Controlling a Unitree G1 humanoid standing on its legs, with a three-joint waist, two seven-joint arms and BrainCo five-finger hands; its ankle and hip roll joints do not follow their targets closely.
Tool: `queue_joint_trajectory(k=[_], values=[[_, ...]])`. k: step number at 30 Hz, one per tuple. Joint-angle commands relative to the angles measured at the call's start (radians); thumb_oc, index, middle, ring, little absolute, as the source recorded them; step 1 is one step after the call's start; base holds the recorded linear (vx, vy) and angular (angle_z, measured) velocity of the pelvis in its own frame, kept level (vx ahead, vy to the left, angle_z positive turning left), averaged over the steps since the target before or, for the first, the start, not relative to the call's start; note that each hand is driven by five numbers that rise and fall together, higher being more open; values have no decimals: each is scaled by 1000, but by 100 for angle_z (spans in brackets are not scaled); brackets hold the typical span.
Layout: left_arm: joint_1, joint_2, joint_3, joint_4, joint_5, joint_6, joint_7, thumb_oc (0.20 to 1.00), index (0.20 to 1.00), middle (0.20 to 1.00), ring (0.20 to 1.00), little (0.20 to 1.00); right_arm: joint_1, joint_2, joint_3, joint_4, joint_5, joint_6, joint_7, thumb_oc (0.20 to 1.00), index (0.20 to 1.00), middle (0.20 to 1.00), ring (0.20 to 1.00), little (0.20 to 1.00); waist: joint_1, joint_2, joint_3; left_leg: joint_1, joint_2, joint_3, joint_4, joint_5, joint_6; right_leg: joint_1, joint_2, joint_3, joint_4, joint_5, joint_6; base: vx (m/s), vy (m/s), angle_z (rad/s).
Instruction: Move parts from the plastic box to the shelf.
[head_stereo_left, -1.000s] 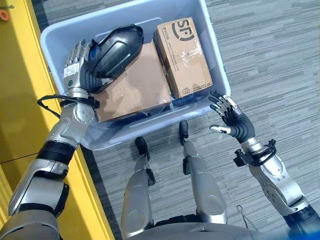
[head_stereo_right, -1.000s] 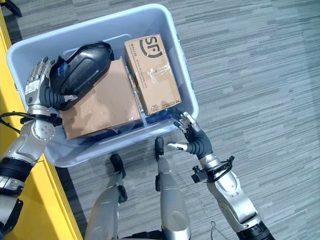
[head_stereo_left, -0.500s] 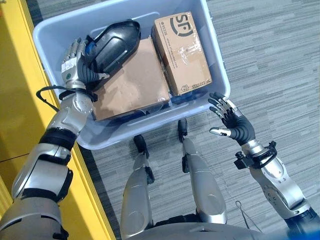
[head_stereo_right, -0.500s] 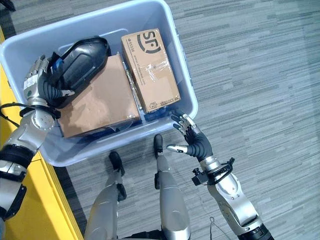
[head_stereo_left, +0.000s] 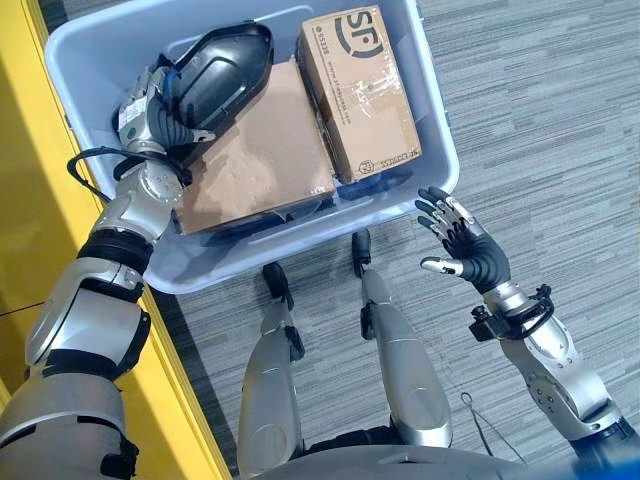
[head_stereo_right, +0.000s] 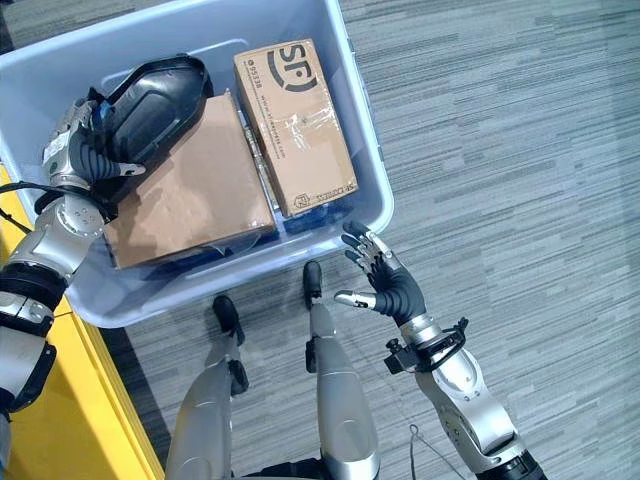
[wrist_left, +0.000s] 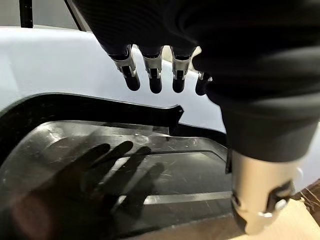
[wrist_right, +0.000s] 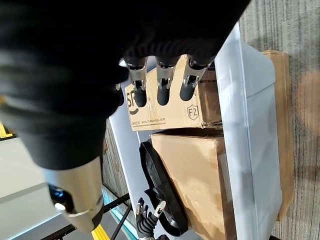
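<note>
Reaching into the plastic box (head_stereo_left: 438, 130), the left hand (head_stereo_left: 150, 100) sat at the near-left end of the black shell part (head_stereo_left: 220, 70), thumb laid along its lower edge and fingers behind it by the box wall; in the left wrist view the fingers (wrist_left: 150, 75) hung straight above the glossy shell (wrist_left: 125, 165), so the hand looked released, cupping rather than clamping. That was the risk as judged here: the shell was long, curved and slick, held at one end only, and a lift from there could let it pivot, slide off the thumb and drop back onto the flat cardboard box (head_stereo_left: 262, 150) it lay on. Its far end sat near the box's back wall, which could catch it on the way up. Beside it stood the smaller taped carton (head_stereo_left: 362, 95), just beside the flat one, tight against the right wall. The right hand (head_stereo_left: 465, 248) hovered outside the box near its front right corner, fingers spread, holding nothing. A yellow surface (head_stereo_left: 35, 240) ran close along the left side, crowding that arm's swing out.
</note>
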Motion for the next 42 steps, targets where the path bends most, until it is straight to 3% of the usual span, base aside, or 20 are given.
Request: queue_joint_trajectory(k=[1,10,11,16,21,22,24,26,27,28,33,34,37,42], values=[[-55,65,23,39,-35,-29,-4,1000,1000,1000,1000,1000,74,-21,-66,-80,35,-52,19,1000,1000,1000,1000,1000,-3,-5,-43,-60,41,-33,108,6,-31,20,-70,24,156,-98,111,0,0,0],[-95,59,25,112,-142,-42,-38,1000,1000,1000,1000,1000,84,-20,-66,-78,48,-43,28,1000,1000,1000,1000,1000,-2,-4,-43,-76,36,-36,117,3,-30,7,-72,22,161,-95,111,7,2,2],[-99,58,21,116,-146,-41,-41,1000,1000,1000,1000,1000,86,-18,-62,-75,47,-42,28,1000,1000,1000,1000,1000,0,0,-46,-65,39,-44,118,-22,-36,18,-68,23,162,-114,116,74,12,1],[-110,46,15,110,-193,-49,-69,1000,1000,1000,1000,1000,90,-18,-60,-74,51,-36,33,1000,1000,1000,1000,1000,-1,-1,-43,-79,33,-40,117,2,-28,5,-73,23,162,-97,111,-24,1,0],[-89,46,12,40,-208,-62,-96,1000,1000,1000,1000,1000,100,-13,-68,-77,48,-31,35,1000,1000,1000,1000,1000,1,3,-42,-83,29,-43,120,2,-26,4,-74,25,165,-99,110,17,3,2],[-77,49,7,12,-196,-62,-106,1000,1000,1000,1000,1000,105,-14,-71,-76,46,-29,37,1000,1000,1000,1000,1000,4,9,-46,-73,32,-50,121,-24,-33,15,-70,26,166,-119,115,82,5,4],[-51,53,8,-34,-188,-64,-117,1000,1000,1000,1000,1000,110,-13,-77,-76,47,-29,38,1000,1000,1000,1000,1000,6,11,-45,-73,30,-50,121,-25,-33,14,-70,25,168,-121,114,41,4,2],[-26,66,6,-97,-163,-67,-125,1000,1000,1000,1000,1000,114,-11,-83,-73,45,-28,39,1000,1000,1000,1000,1000,7,11,-43,-75,28,-52,120,-25,-33,14,-70,23,169,-122,115,-37,-5,0],[-26,67,8,-98,-162,-67,-125,1000,1000,1000,1000,1000,113,-11,-84,-74,45,-28,39,1000,1000,1000,1000,1000,5,7,-40,-88,25,-45,120,0,-26,1,-74,23,169,-103,110,0,0,0],[-12,71,12,-117,-160,-68,-126,1000,1000,1000,1000,1000,114,-11,-86,-72,45,-25,41,1000,1000,1000,1000,1000,8,11,-42,-76,29,-53,121,-25,-32,14,-71,23,169,-122,115,0,0,0],[85,105,60,-274,-128,-79,-143,1000,1000,1000,1000,1000,124,-9,-104,-72,41,-23,46,1000,1000,1000,1000,1000,15,10,-35,-86,22,-49,118,-2,-23,2,-74,21,170,-104,108,-13,0,-1],[101,111,66,-294,-123,-80,-145,1000,1000,1000,1000,1000,125,-9,-106,-70,40,-23,46,1000,1000,1000,1000,1000,18,15,-39,-73,25,-55,116,-27,-30,13,-70,21,170,-124,112,85,10,0],[161,136,106,-370,-118,-90,-157,1000,1000,1000,1000,1000,134,-12,-118,-74,34,-20,51,1000,1000,1000,1000,1000,19,14,-35,-86,21,-50,119,-4,-22,1,-73,21,174,-108,107,-51,-2,0],[217,149,132,-412,-101,-90,-175,1000,1000,1000,1000,1000,139,-16,-129,-72,30,-15,56,1000,1000,1000,1000,1000,22,20,-37,-74,23,-58,120,-32,-27,11,-70,21,178,-130,111,33,6,1]])
